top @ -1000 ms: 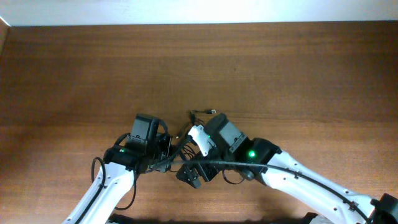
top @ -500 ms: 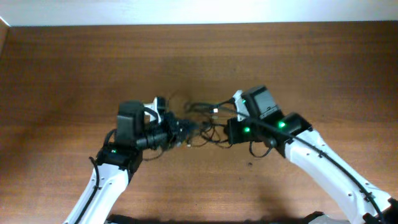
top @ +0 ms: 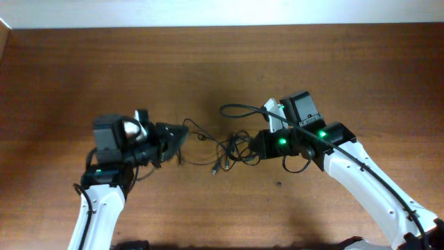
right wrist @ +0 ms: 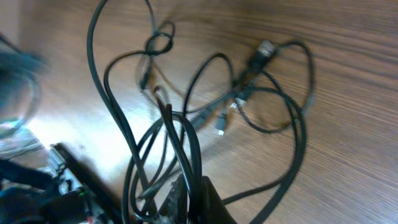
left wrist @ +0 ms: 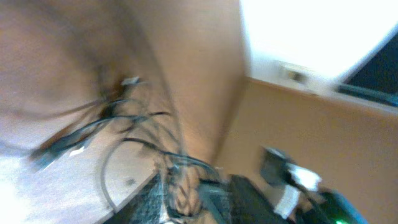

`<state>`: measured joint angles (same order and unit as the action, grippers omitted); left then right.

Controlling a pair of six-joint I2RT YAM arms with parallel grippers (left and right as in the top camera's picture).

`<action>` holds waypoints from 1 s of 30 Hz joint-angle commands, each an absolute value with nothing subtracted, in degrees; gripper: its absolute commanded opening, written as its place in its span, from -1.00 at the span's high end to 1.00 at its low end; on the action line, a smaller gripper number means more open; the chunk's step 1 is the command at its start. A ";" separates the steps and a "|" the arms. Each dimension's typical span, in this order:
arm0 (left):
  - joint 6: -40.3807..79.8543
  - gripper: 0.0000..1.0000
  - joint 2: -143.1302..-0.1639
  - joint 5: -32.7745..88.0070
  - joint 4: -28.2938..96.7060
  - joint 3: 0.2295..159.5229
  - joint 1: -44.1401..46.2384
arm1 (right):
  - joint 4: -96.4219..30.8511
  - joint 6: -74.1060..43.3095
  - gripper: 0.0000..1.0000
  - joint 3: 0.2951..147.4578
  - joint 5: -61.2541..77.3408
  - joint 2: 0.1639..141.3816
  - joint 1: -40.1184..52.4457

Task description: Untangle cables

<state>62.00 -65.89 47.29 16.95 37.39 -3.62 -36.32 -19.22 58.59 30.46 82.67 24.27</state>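
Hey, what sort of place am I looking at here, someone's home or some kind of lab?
Most likely a robotics lab or test bench: a left robot arm and a right robot arm reach over a wooden table, with a tangle of thin black cables between them.

This looks like a robotics lab or test bench, not a home or a shop. A bare wood-grain tabletop (top: 83,69) fills the overhead view, with a plain pale strip (top: 222,12) running beyond its far edge. Two white-and-black robot arms, the left arm (top: 97,208) and the right arm (top: 368,187), reach in from the near edge, and green status lights (top: 282,142) glow on both. Thin black cables (top: 222,149) lie tangled near the middle of the tabletop. The left wrist view is badly blurred and shows the cables, part of a black gripper and a bright window-like patch (left wrist: 311,31) above a plain tan surface (left wrist: 323,137).
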 commanded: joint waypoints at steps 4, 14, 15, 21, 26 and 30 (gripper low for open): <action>58.17 -0.33 -65.28 39.59 17.43 37.60 2.76 | -35.97 -18.26 -0.52 58.78 28.47 82.13 24.34; 70.15 0.03 -65.54 14.02 25.61 37.58 31.33 | -49.04 -20.40 -0.97 63.75 14.26 80.03 17.69; 76.53 0.09 -66.19 13.26 25.76 37.58 34.33 | -51.29 -20.40 -0.97 64.71 14.31 79.75 15.40; 99.83 0.53 -84.36 11.77 16.01 37.58 43.72 | -56.05 -20.38 -0.97 64.95 14.31 79.75 12.36; 99.83 0.35 -94.37 14.74 7.88 37.60 43.75 | -56.16 -20.38 -0.97 64.95 14.31 79.75 12.36; 98.19 0.58 -98.08 16.51 6.87 37.60 43.72 | -56.18 -20.14 -0.97 64.95 14.31 79.75 12.36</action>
<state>99.42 -93.01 15.20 6.48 38.98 43.09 -56.16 -20.40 64.10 14.79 80.51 12.49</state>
